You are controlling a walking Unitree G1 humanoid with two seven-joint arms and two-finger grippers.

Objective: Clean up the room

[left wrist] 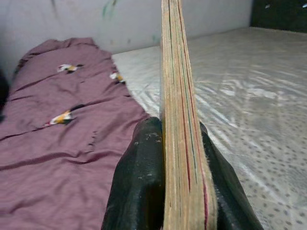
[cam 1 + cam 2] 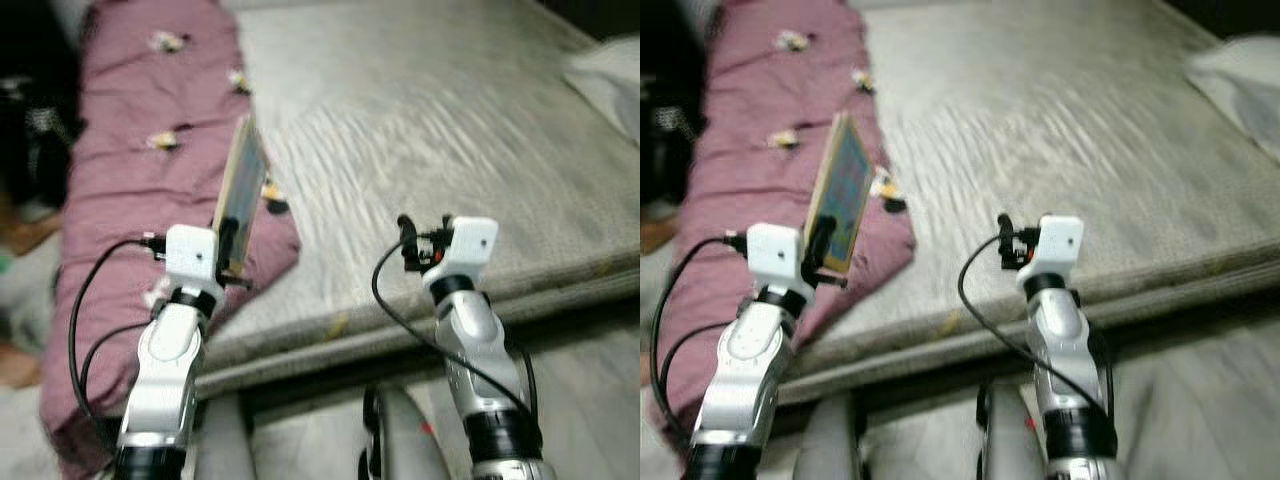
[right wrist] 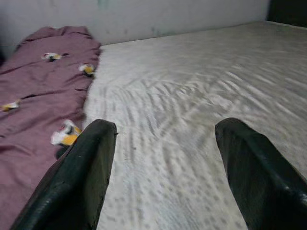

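Bed [image 2: 450, 130] blurred; left claw [image 1: 184, 143] clamps book [image 2: 240, 190].

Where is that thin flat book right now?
The thin flat book is clamped upright in the left gripper, held over the maroon blanket beside the grey mattress.

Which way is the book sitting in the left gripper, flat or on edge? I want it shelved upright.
On edge. The left gripper is shut on the book, its page edges facing the wrist camera, above the maroon blanket.

Blanket [image 2: 130, 150] along mattress [image 2: 450, 130] left side, pillow [image 2: 610, 75] perhaps far right
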